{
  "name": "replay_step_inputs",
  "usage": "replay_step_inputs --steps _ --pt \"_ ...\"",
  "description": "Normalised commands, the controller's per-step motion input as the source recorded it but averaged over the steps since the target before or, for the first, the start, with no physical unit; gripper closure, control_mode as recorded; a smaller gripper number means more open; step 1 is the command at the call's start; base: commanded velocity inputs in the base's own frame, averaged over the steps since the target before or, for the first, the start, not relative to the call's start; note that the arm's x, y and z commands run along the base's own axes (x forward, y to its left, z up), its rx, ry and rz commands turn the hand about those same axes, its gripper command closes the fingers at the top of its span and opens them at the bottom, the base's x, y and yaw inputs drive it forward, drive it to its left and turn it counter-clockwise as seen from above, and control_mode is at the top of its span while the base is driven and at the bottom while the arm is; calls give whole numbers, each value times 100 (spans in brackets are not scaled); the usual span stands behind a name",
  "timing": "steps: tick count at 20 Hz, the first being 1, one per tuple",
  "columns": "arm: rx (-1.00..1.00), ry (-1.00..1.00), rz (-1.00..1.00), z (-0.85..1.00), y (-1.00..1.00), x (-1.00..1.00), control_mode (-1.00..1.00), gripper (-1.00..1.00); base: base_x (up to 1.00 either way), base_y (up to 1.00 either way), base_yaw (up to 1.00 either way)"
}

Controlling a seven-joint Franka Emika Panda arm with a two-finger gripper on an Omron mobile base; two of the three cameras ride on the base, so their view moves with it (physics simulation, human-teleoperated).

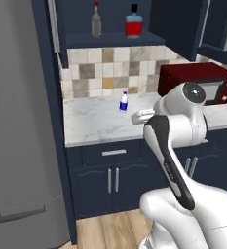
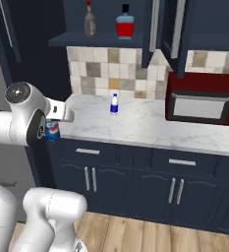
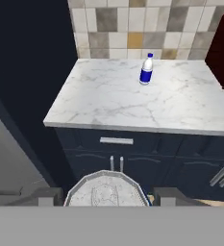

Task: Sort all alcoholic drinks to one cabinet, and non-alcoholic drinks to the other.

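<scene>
So both booze bottles are already up on the shelf of the open cabinet (image 1: 112, 40): the slim bottle (image 1: 96, 20) with the red cap at about 11 o'clock in the left base view, and the red bottle (image 1: 133, 23) just beside it toward 12. That half of the sort looks done to me.

The step in hand is the soft drinks. The gripper (image 3: 105, 194) has the can (image 2: 52, 130) between its fingers. In the hand view you see the silver can top sitting right at 6 o'clock, with the two dark tips either side of it. In the right base view the can's blue side peeks out under the hand at about 9 o'clock, held off the front of the counter (image 2: 135, 123), not resting on anything. So the jaws are partly closed around the can, not wide.

The white bottle (image 1: 124, 101) is standing upright on the counter, near the backsplash, well apart from the microwave (image 1: 202, 80) off at 2 o'clock. Nothing touching it.

Next move, my guess: lift the can up to the other cabinet (image 2: 204, 24), the one above the microwave at 1 o'clock in the right base view. Its door looks ajar, but I can't tell how far. The arm is folded low right now, so it needs a big raise and a swing right, keeping the can level. Then come back for the white bottle.
</scene>
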Motion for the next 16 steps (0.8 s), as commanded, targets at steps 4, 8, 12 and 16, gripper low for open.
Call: replay_step_inputs --steps 4,8,12,16 --pt "0 0 0 0 0 0 100 100 -37 -90 -4" --pt "0 0 0 0 0 0 100 100 -19 -98 -2" --pt "0 0 0 0 0 0 100 100 -1 -99 -1" --pt "0 0 0 0 0 0 100 100 0 -99 0"
